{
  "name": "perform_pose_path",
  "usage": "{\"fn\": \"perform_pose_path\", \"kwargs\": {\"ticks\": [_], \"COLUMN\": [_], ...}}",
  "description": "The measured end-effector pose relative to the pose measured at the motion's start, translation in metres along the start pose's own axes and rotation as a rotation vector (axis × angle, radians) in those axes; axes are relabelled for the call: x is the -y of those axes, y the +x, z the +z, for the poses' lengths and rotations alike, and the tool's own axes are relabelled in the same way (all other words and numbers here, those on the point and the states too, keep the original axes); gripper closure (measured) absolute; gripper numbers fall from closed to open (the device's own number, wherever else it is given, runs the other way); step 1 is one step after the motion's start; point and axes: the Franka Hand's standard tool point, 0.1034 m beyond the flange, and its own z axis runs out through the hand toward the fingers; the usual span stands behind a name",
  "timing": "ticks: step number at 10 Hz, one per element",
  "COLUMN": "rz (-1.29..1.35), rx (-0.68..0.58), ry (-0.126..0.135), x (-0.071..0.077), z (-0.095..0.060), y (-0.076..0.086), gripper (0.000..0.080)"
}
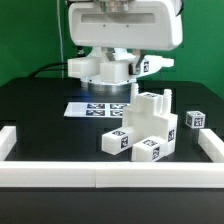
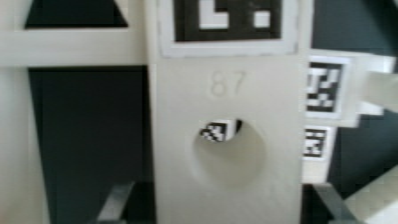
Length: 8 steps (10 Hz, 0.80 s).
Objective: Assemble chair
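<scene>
Firstly, in the exterior view we see the white arm (image 1: 122,30) hanging over a black table (image 1: 40,110), with a low white rail (image 1: 100,175) running round the table's near edge and both sides. Taking that picture as a clock face, the half-built chair (image 1: 145,132) sits at about five o'clock from the centre. It is a stepped cluster of chunky white blocks resting on the table, with square black-and-white tags on its near faces. A small tagged cube (image 1: 195,120) stands apart from it at about three o'clock. The marker board (image 1: 98,108) lies flat at about ten o'clock from the chair, close beside it. Below the arm's hand a level white plank (image 1: 133,96) shows at twelve o'clock from the chair, clear of the table. In the wrist view the same plank fills the middle of the picture. It carries a large tag (image 2: 226,18) at one end, a faint embossed number, and a round hole (image 2: 221,132) through which another tag shows. The gripper (image 2: 222,200) is about half closed. Its dark fingers (image 2: 119,200) sit against the plank's two long edges, so we read it as gripping the plank. More tagged white pieces (image 2: 327,85) lie blurred beyond the plank.
</scene>
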Motion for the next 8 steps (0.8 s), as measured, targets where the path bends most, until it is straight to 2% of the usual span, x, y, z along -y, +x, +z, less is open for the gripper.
{"fn": "perform_pose_path", "kwargs": {"ticks": [4,6,8], "rz": [0.001,-0.006,-0.022], "rx": [0.004,0.001,-0.009], "ry": [-0.002,0.002,0.002], "x": [0.0,0.017,0.034], "z": [0.001,-0.006,-0.005], "y": [0.0,0.01,0.015], "gripper": [0.0511,0.0511,0.0511]}}
